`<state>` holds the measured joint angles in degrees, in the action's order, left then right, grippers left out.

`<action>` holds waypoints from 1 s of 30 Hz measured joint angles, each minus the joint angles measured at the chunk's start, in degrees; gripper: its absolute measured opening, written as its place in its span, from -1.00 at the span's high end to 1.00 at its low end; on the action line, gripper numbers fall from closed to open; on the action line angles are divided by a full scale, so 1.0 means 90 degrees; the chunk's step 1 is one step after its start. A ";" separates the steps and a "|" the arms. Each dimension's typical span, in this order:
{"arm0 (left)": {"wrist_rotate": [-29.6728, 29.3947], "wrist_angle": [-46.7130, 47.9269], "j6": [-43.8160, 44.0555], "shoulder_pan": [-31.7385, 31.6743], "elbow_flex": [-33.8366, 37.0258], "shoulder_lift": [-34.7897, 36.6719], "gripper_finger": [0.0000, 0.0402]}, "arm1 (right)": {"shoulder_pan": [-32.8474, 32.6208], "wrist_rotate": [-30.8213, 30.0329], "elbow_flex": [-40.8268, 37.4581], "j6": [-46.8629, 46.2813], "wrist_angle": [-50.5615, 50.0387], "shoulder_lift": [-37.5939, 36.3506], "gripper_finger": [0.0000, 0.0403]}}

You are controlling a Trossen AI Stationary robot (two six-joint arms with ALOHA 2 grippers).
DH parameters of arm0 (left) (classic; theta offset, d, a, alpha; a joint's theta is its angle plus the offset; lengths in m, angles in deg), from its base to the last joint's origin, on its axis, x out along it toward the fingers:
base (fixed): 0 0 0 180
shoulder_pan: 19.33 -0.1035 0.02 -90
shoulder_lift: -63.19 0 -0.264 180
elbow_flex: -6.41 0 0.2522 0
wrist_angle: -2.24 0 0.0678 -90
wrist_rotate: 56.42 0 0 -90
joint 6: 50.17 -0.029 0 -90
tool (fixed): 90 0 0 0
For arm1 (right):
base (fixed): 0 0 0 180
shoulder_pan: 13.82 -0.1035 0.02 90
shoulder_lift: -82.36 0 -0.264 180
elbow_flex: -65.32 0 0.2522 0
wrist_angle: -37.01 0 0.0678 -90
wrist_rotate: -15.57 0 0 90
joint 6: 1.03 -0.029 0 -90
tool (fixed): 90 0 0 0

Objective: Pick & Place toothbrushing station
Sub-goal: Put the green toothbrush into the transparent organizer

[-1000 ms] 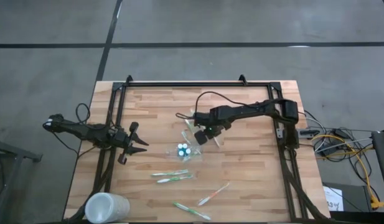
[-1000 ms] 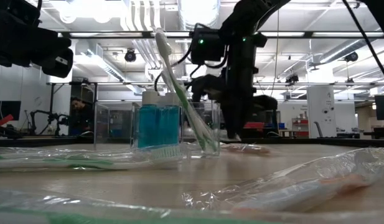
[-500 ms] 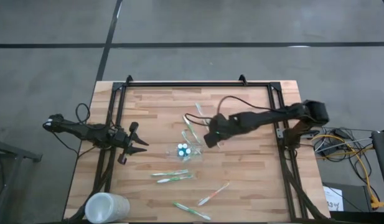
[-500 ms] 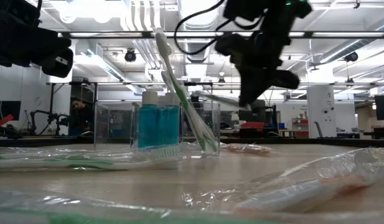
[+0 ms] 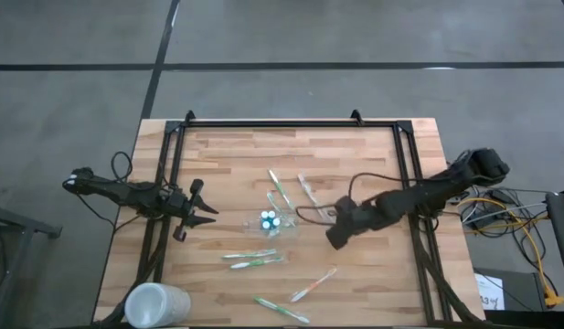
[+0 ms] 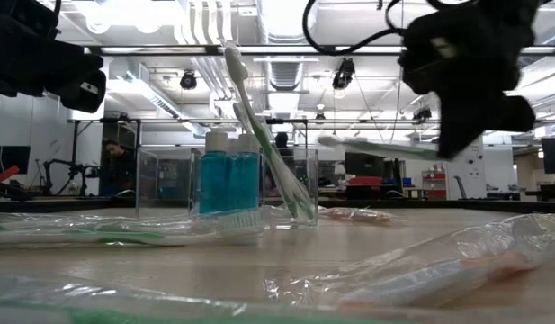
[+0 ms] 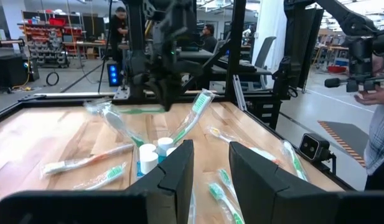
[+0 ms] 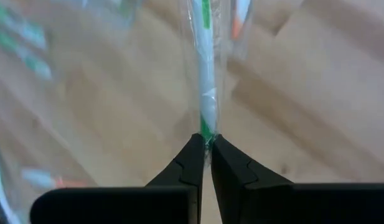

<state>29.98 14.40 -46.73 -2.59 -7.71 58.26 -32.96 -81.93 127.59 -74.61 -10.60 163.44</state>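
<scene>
Right hand [image 5: 337, 238] is pinched shut on a wrapped green-and-white toothbrush [image 8: 206, 93], holding it level above the surface [image 5: 355, 283], right of the clear holder [image 5: 274, 219] mid-surface. Left hand [image 5: 207, 215] hangs at the left edge, fingers apart, holding nothing.

The right arm stretches in from the table's right edge, its gripper [image 5: 339, 233] low over the middle-right of the table — fingers [image 8: 193, 163] pinched together on a thin wrapped toothbrush [image 8: 206, 81]. The left arm waits at the left edge, its gripper [image 5: 207, 214] pointing inward — fingers [image 7: 177, 174] parted, holding nothing.
</scene>
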 joint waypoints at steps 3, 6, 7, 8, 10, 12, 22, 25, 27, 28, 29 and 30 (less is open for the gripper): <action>0.0000 0.0001 0.0000 -0.0001 0.0000 -0.0005 0.46 | -0.0212 0.0416 -0.0067 -0.0001 0.0003 0.0031 0.91; 0.0000 0.0000 0.0000 0.0001 0.0000 -0.0005 0.46 | -0.0375 0.0865 -0.0132 -0.0003 -0.0027 0.0088 0.91; 0.0000 0.0000 0.0000 0.0000 0.0000 -0.0005 0.46 | -0.0425 0.0985 -0.0135 -0.0002 -0.0018 0.0113 0.91; 0.0000 0.0000 0.0000 0.0002 0.0000 -0.0005 0.46 | -0.0470 0.1078 -0.0135 0.0002 -0.0013 0.0134 0.91; 0.0000 0.0000 0.0000 -0.0001 0.0000 -0.0005 0.46 | -0.0555 0.1271 -0.0135 0.0010 -0.0024 0.0161 0.91; -0.0001 0.0002 0.0000 0.0000 0.0000 -0.0005 0.46 | -0.0594 0.1467 -0.0160 -0.0021 -0.0026 0.0185 0.91; -0.0005 0.0000 0.0000 -0.0001 0.0000 -0.0005 0.46 | -0.0642 0.2390 -0.0328 -0.0398 -0.0118 0.0670 0.91; -0.0005 0.0000 0.0000 -0.0001 0.0000 -0.0005 0.46 | -0.0653 0.2485 -0.0325 -0.0336 -0.0003 0.0873 0.91; -0.0005 0.0000 0.0000 -0.0001 0.0000 -0.0005 0.46 | -0.0653 0.2507 -0.0325 -0.0336 0.0109 0.0924 0.91; -0.0006 0.0000 0.0000 -0.0001 0.0000 -0.0005 0.46 | -0.0653 0.2505 -0.0325 -0.0350 0.0151 0.0928 0.91; -0.0005 0.0000 0.0000 0.0000 0.0000 -0.0005 0.46 | -0.0653 0.2503 -0.0320 -0.0392 0.0187 0.0924 0.91; -0.0006 0.0000 0.0000 0.0001 0.0000 -0.0005 0.46 | -0.0653 0.2499 -0.0314 -0.0469 0.0189 0.0910 0.91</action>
<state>29.93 14.40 -46.73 -2.58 -7.71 58.22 -38.84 -59.44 124.77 -78.83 -8.90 171.64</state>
